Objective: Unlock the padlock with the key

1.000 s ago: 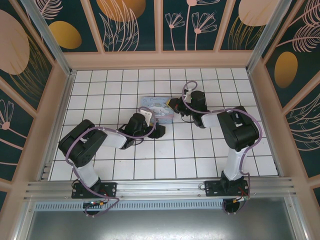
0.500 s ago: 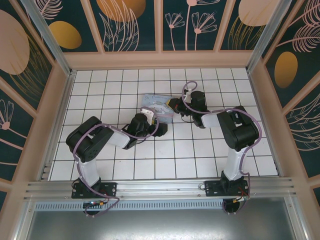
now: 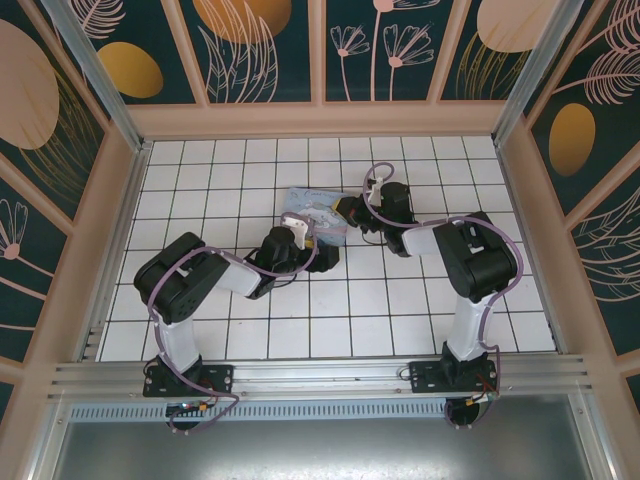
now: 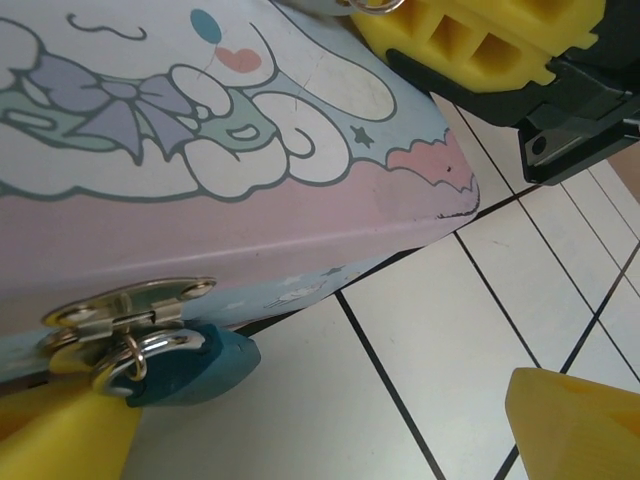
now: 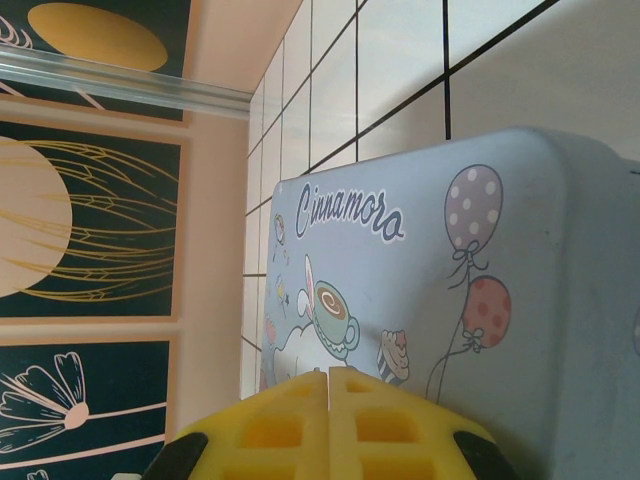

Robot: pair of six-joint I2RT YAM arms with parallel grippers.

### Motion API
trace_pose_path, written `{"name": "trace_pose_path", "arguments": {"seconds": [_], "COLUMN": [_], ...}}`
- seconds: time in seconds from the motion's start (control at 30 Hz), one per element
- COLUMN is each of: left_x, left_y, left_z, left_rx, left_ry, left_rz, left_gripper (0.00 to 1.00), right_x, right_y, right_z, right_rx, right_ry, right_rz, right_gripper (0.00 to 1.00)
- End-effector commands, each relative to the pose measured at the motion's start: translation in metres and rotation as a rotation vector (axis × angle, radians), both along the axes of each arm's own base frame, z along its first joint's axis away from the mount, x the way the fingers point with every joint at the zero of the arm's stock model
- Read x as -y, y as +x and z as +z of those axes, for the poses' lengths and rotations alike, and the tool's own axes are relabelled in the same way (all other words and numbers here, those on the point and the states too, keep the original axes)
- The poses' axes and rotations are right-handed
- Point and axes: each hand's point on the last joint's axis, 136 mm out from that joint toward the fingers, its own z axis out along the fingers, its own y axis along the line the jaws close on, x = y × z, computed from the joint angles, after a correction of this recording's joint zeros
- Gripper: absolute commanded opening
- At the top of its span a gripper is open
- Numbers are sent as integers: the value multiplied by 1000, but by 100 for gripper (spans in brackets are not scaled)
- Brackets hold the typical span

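Two tools meet at a pastel cartoon-printed box [image 3: 313,211] on the tiled counter [image 3: 400,300]. The left wrist view gives what the overhead one cannot: the padlock [image 4: 190,366], bluish-grey, hangs by its thin shackle from the metal hasp [image 4: 122,308] on the box's front wall. Its body hangs above the counter, with the long axis running along that wall, the shackle end at the hasp and the blunt end pointing across the gap of the left tool [image 4: 320,430]. That tool is spread wide. The lock sits just inside its left finger [image 4: 60,432], though contact cannot be judged, and the other finger [image 4: 580,425] stands well apart over bare tile, so nothing is pinched.

From above, the left tool [image 3: 318,243] sits at the box's near side and the right tool [image 3: 347,210] at its right end. The right wrist view shows the balloon-printed lid just ahead of the right tool [image 5: 328,420], whose yellow pads are pressed together. The left wrist view catches a small metal ring [image 4: 376,5] beside those pads, but whether it belongs to the key cannot be told
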Motion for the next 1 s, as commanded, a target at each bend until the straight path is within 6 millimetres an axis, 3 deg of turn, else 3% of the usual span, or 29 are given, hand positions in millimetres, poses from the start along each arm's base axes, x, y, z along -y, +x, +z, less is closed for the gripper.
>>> {"name": "trace_pose_path", "arguments": {"seconds": [0.0, 0.57, 0.97], "left_x": [10, 5, 1], "left_y": [-2, -8, -3], "left_z": [12, 36, 20], "left_rx": [13, -26, -96], "left_ry": [-86, -280, -335], "left_rz": [-22, 36, 109], "left_gripper": [94, 95, 94], "right_x": [-4, -4, -4], "right_y": [-8, -8, -10], "right_z": [-20, -23, -24], "right_rx": [-35, -40, -47], "right_ry": [-24, -24, -18], "right_rz": [9, 8, 5], "right_gripper": [0, 0, 0]}}
